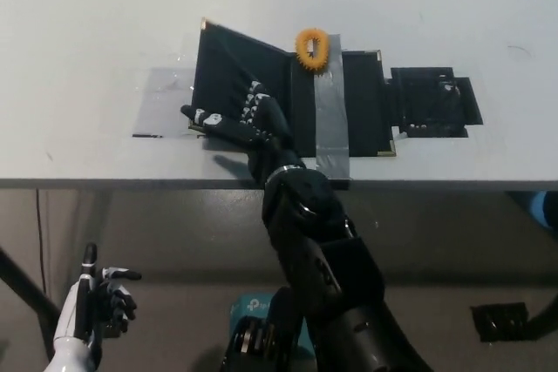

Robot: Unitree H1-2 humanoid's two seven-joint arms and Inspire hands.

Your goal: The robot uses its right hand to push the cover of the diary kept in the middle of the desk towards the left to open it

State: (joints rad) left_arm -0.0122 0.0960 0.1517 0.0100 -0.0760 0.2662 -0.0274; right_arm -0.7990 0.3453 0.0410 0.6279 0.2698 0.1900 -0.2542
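The black diary (349, 102) lies in the middle of the white desk (87, 23), its right half held down by a grey tape strip (331, 102). Its cover (228, 71) is swung over to the left and stands nearly flat, slightly raised. My black right hand (241, 122) is open, fingers spread, pressing on the cover's near part. An orange ring-shaped object (312, 48) rests at the diary's top edge. My white left hand (96, 302) hangs below the desk at the lower left, fingers apart, holding nothing.
A clear plastic sheet (161, 111) lies under and left of the opened cover. A black rectangular patch (434, 102) sits right of the diary. The desk's front edge (131, 182) runs across the picture's middle.
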